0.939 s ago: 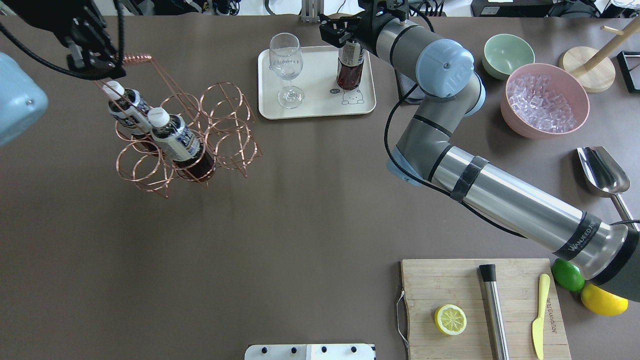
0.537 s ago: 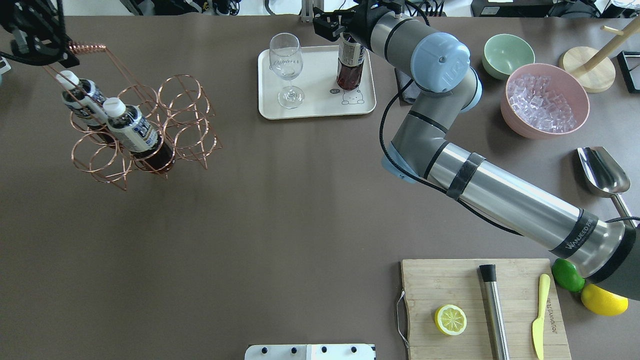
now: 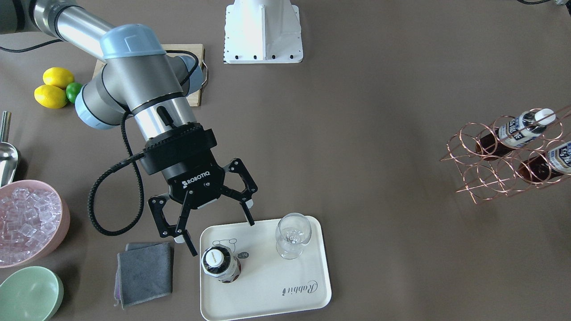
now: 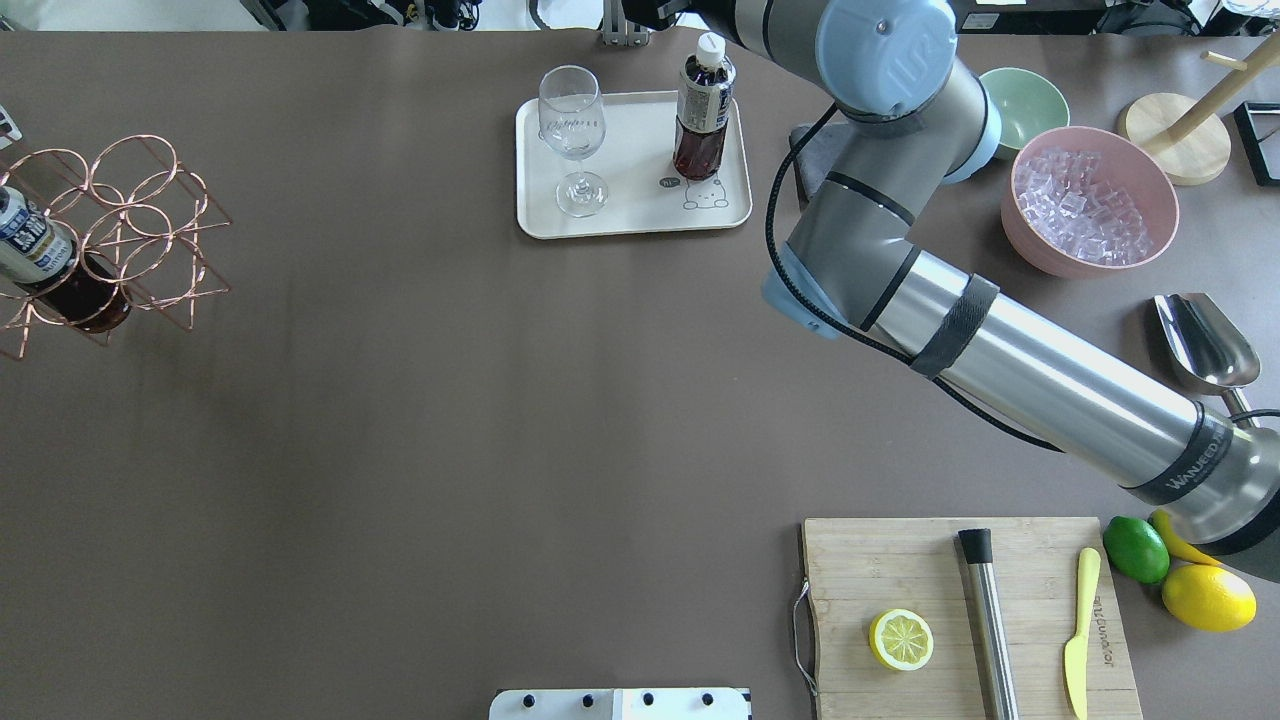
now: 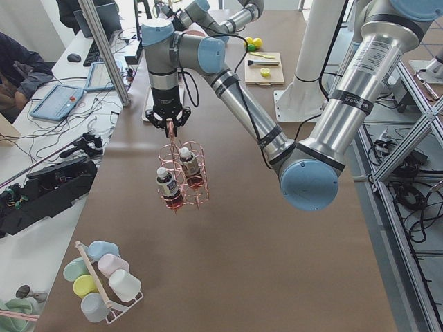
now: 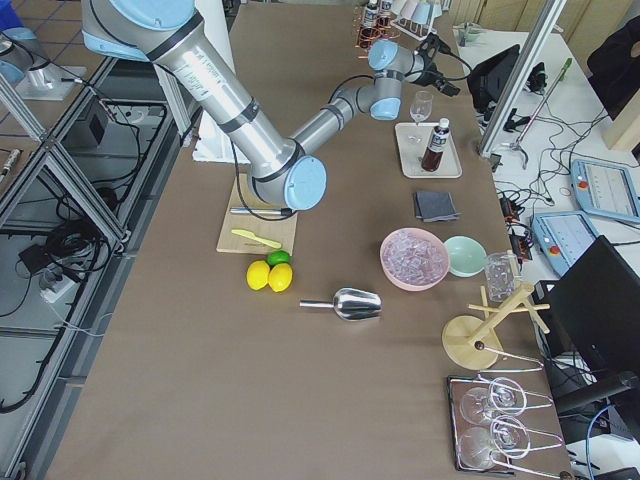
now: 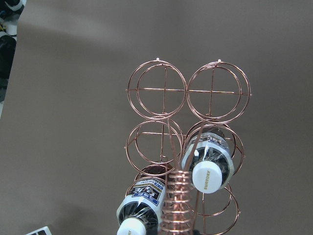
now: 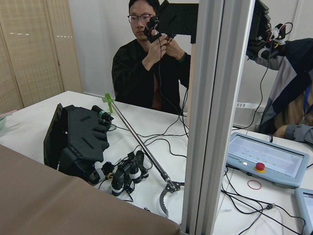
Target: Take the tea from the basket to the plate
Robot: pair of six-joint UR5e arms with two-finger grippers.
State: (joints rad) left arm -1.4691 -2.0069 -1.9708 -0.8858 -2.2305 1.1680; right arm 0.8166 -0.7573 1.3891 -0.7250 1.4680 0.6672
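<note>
Tea location: the tea (image 3: 220, 266) stands upright on the plate (image 3: 272, 292), next to the bear drawing (image 3: 224, 243) and apart from the glass (image 3: 292, 236)
Right pincer: the right pincer (image 3: 221, 237) is spread wide and holds nothing; it sits raised near the tea's cap, not touching it
Left pincer: the left pincer (image 5: 168, 119) is at the top of the basket (image 5: 185, 173) handle; it is clamped
Progress: we judge the delivery done, with retreat remaining
Risk, tea: a sideways or low retreat could let a finger clip the cap, toppling the tall, narrow tea toward the glass
Risk, basket: the basket appears lifted off the counter (image 4: 500, 420); a swing could shake its two leaning bottles (image 7: 208, 164) loose
Tea appearance: clear plastic, dark reddish-brown liquid, white cap, white-and-navy label
</note>
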